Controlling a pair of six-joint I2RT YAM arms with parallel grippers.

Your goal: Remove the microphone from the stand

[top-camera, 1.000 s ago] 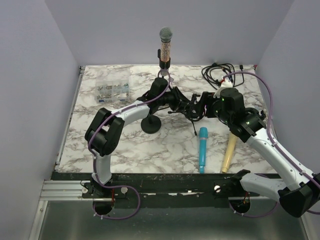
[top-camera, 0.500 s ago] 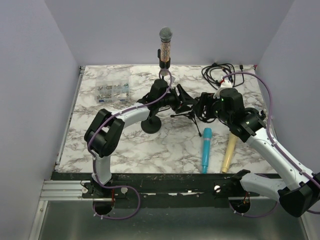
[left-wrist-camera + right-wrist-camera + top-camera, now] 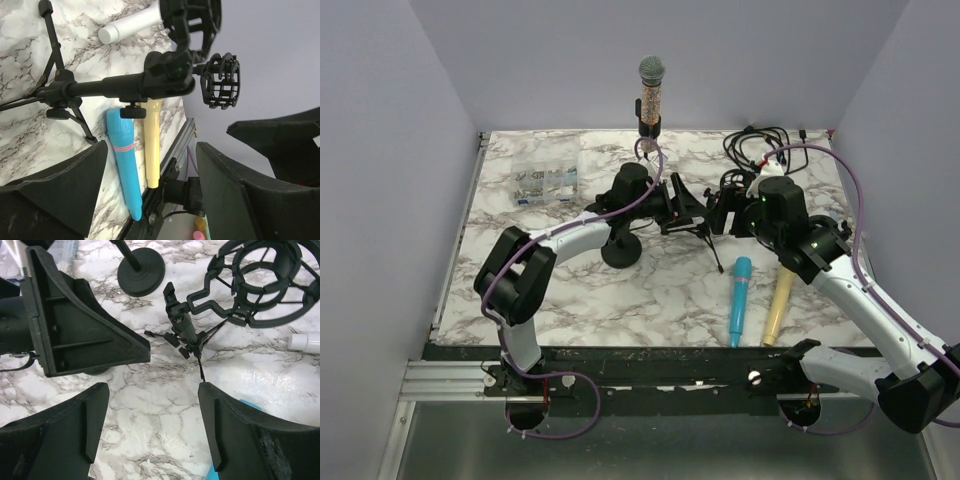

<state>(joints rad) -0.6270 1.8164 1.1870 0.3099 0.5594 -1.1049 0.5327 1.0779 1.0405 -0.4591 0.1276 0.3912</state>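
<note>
Blue microphone [image 3: 738,300] shifted right on desk [image 3: 570,290], off stand [image 3: 125,87]; left end effector [image 3: 151,150], right end effector [image 3: 153,390] open. Removal judged done.

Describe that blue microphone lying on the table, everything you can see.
The blue microphone looks like smooth plastic, wider at its rounded far end and tapering toward the near table edge, with a thin pink band around it. It lies flat on the marble table, beside a cream microphone with a gap between. Nothing grips it.
</note>
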